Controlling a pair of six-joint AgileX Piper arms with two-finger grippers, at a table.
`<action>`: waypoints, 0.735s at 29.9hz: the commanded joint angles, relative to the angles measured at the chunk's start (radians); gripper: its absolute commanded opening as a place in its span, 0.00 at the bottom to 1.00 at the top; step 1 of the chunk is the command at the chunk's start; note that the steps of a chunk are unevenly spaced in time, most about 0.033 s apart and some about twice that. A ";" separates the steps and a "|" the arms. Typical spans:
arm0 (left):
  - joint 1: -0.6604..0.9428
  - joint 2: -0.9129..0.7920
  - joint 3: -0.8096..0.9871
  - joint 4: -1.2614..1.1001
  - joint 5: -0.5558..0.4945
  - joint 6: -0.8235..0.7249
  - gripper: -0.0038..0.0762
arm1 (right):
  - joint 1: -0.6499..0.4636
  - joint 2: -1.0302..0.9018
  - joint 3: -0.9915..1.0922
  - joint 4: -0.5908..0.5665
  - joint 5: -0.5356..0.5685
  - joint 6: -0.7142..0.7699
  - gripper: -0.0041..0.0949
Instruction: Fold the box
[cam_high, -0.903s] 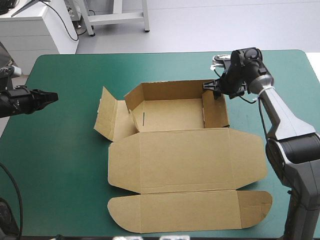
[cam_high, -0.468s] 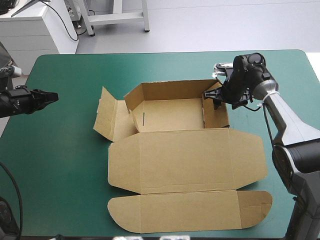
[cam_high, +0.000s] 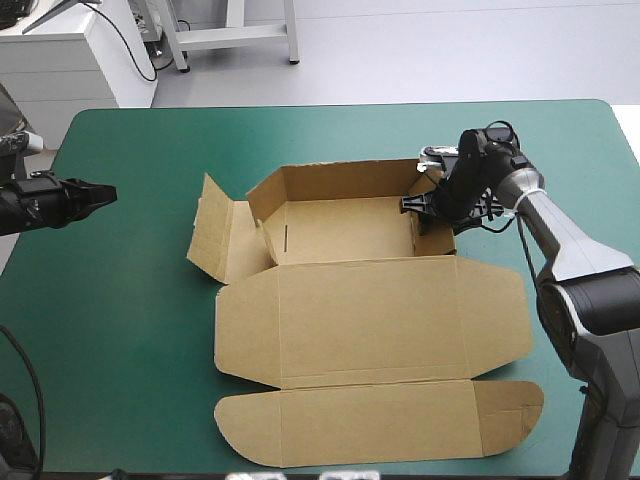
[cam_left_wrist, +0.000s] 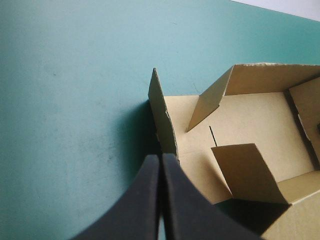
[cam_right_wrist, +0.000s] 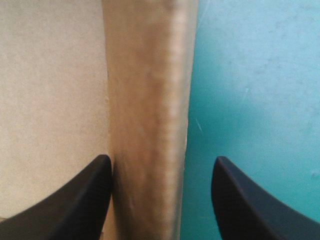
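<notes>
Lying at the middle of the table, the brown box is seen half formed: far wall and right wall raised, left flap splayed outward, lid flat. The right wall is straddled by the wide-parted right gripper; the left gripper is held closed, well apart.

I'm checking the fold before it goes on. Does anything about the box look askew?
On the box, the left side flap leans outward, untucked. The right wall stands upright, with the right gripper open astride it. No tears or dents show.
</notes>
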 joint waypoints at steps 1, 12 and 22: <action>0.000 -0.026 -0.023 -0.072 -0.007 -0.005 0.04 | -0.006 -0.058 -0.024 0.024 -0.027 -0.018 0.49; 0.000 -0.026 -0.023 -0.061 -0.007 -0.021 0.04 | -0.006 -0.059 -0.046 0.028 -0.043 -0.041 0.03; 0.000 -0.026 -0.023 -0.057 -0.007 -0.008 0.04 | -0.006 -0.083 -0.175 0.028 0.095 -0.105 0.03</action>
